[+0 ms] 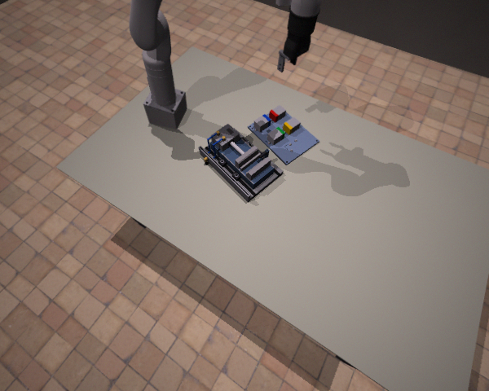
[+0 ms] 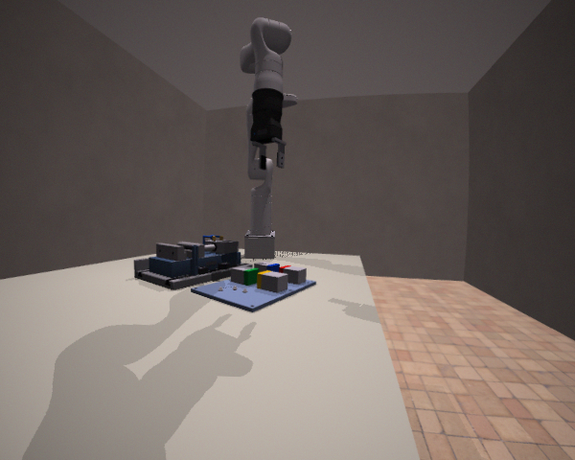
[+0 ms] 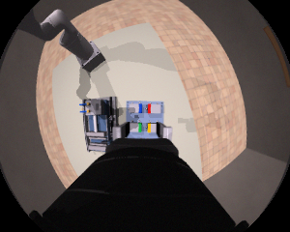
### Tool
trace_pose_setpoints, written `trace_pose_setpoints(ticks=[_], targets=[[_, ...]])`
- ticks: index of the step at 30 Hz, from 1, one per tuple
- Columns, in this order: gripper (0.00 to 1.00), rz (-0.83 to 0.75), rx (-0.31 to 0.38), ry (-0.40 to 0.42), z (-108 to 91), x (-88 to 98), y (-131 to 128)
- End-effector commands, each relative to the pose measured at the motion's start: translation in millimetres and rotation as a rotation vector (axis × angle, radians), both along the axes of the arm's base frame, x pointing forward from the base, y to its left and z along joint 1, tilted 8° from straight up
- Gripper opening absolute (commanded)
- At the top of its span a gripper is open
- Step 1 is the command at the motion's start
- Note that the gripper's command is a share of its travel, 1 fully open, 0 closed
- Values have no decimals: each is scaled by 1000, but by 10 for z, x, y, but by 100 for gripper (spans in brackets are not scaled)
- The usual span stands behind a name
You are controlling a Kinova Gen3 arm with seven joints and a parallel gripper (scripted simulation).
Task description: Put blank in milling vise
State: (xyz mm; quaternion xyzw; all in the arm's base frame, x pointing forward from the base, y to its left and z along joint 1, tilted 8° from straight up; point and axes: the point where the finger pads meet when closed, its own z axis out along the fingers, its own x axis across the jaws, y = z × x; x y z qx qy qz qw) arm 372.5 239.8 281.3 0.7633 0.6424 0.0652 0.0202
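Note:
The blank with the yellow end (image 1: 291, 125) lies on the blue plate (image 1: 284, 138) to the right of the vise; it also shows in the exterior view (image 2: 273, 281) and far below in the wrist view (image 3: 149, 128). Blanks with red (image 1: 276, 112), blue (image 1: 262, 123) and green (image 1: 275, 135) ends lie on the same plate. The milling vise (image 1: 240, 161) stands left of the plate, with nothing between its jaws. My gripper (image 2: 271, 152) is open and empty, high above the plate, fingers pointing down.
The arm's base (image 1: 165, 107) stands on the table behind the vise. The vise's hoses (image 1: 214, 142) are at its end nearest the base. The table's far edge runs behind the plate.

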Motion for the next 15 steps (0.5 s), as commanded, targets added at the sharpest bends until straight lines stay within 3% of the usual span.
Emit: trace_pose_setpoints(ticks=[1,15], targets=[[100,-58,14,-3,15,-7,26],[100,-218,34,8,11,-7,23]])
